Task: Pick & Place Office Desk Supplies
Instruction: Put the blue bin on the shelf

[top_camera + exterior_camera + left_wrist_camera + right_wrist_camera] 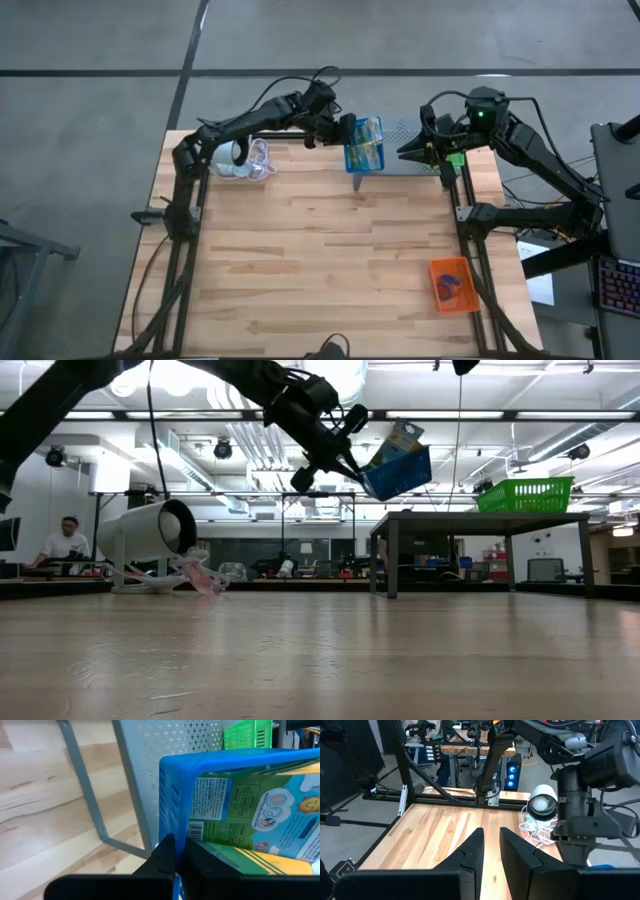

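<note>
Left gripper (175, 851) pinches the blue tray's (175, 790) wall, holding it aloft with its packets (250, 815); right gripper (491, 847) waits part-open, empty.

Blue tray (400, 472) aloft, end effector (345, 463)

No legible text on anything
</note>
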